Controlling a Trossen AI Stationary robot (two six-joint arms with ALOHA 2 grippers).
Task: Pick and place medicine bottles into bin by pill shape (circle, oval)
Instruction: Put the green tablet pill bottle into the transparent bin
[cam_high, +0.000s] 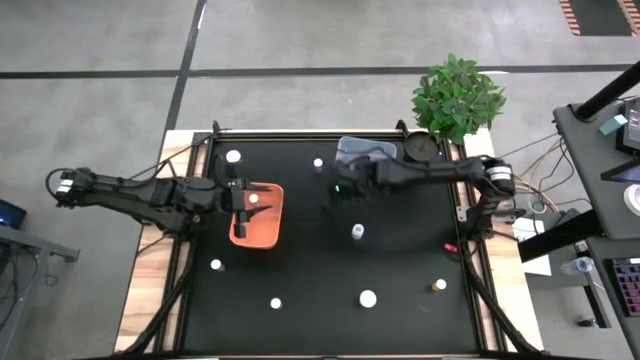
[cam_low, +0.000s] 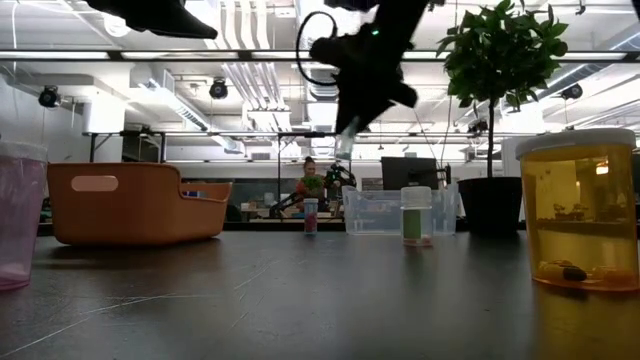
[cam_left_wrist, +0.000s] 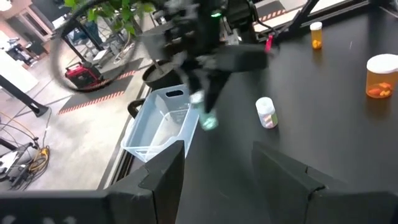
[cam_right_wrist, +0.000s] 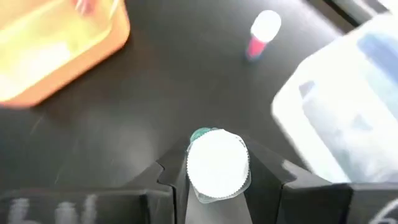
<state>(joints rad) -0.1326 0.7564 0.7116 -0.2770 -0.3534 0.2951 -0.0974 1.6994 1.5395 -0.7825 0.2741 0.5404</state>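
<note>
My right gripper (cam_high: 337, 190) is shut on a small white-capped bottle with a green label (cam_right_wrist: 217, 163), high above the table between the orange bin (cam_high: 262, 222) and the clear bin (cam_high: 365, 152). In the low view the bottle (cam_low: 345, 145) hangs under the gripper. My left gripper (cam_left_wrist: 217, 174) is open and empty, over the orange bin's left part (cam_high: 240, 198). One white-capped bottle (cam_high: 253, 198) lies in the orange bin. Several more bottles stand on the black table, among them a white-capped one (cam_high: 357, 232) and an amber one (cam_high: 439, 285). My right gripper pinches the bottle between its two fingers (cam_right_wrist: 261, 171), on the sides just under the white cap (cam_right_wrist: 217, 163). The fingers come from above, slanting down. The bottle is lifted clear of the table and hangs tilted below the fingers, its green-labelled body (cam_low: 345, 145) downward.
White-capped bottles stand at the far left (cam_high: 233, 157), far middle (cam_high: 318, 163), and along the near side (cam_high: 216, 265), (cam_high: 275, 302), (cam_high: 368, 298). A potted plant (cam_high: 455, 95) stands at the far right corner. A small red item (cam_high: 450, 247) lies by the right edge.
</note>
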